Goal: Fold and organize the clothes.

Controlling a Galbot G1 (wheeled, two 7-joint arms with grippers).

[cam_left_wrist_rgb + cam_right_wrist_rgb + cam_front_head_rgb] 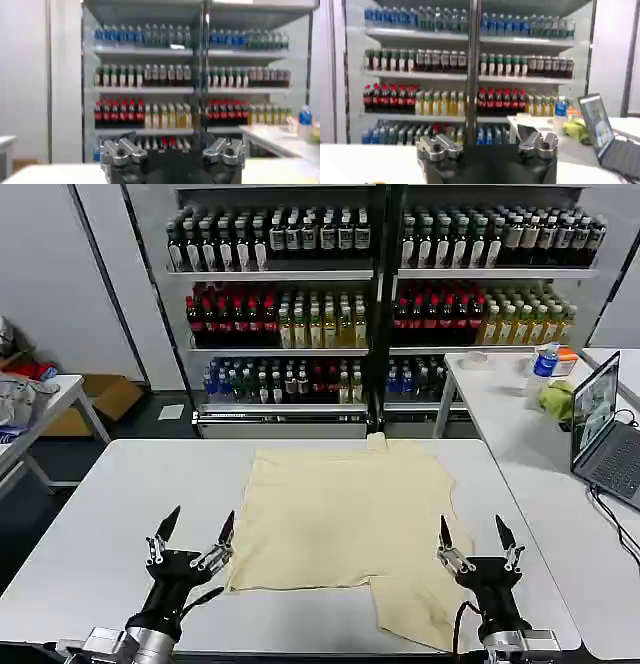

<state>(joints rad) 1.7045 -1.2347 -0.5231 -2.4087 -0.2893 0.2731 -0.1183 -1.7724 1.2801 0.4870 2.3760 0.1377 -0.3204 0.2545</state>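
So T-shirt lies flat on table for folding; left gripper and right gripper hover wide, empty, flanking its near hem.

Behind the white worktop stand bottle-stocked shelves; a second white table beside its right edge carries a laptop.

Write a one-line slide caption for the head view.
Cream-yellow T-shirt lies spread flat on the white table; left hand and right hand hover open at its near corners.
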